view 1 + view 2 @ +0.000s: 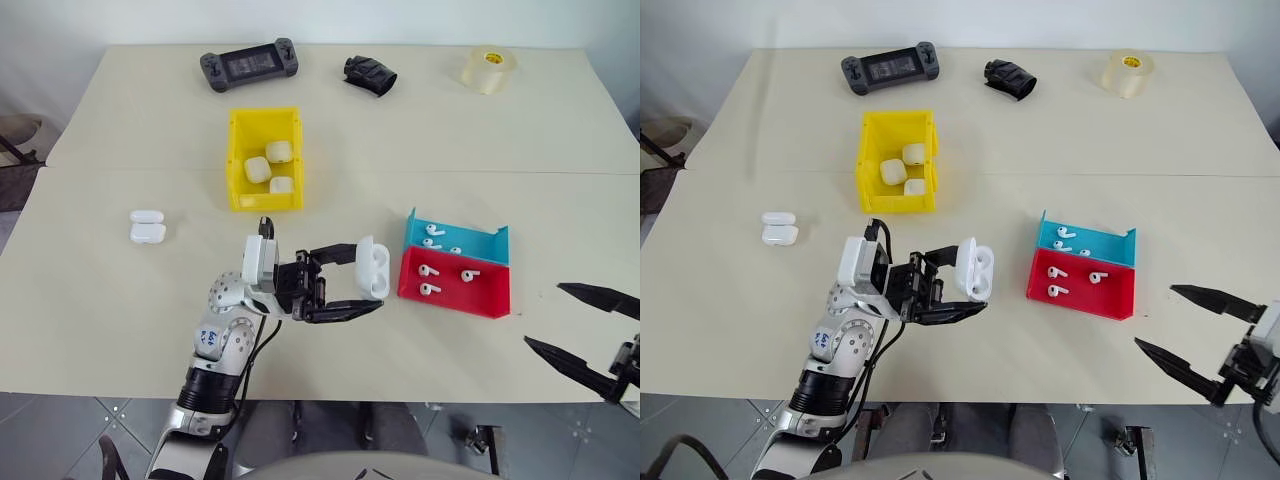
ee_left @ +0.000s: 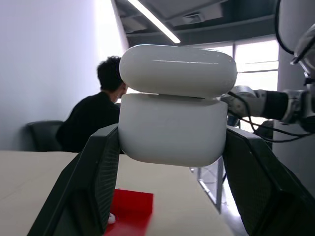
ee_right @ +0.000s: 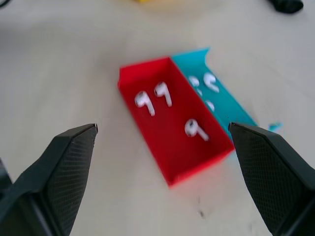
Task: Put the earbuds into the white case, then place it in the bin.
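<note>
My left gripper is shut on the white case and holds it above the table, just left of the trays. In the left wrist view the case sits between the two fingers with its lid wide open. Three earbuds lie in the red tray, and three more lie in the blue tray. The yellow bin stands further back and holds three white cases. My right gripper is open with nothing in it, right of the trays near the table's front edge.
Another white case lies open at the table's left. At the back are a game controller, a black object and a tape roll. A seated person shows in the left wrist view.
</note>
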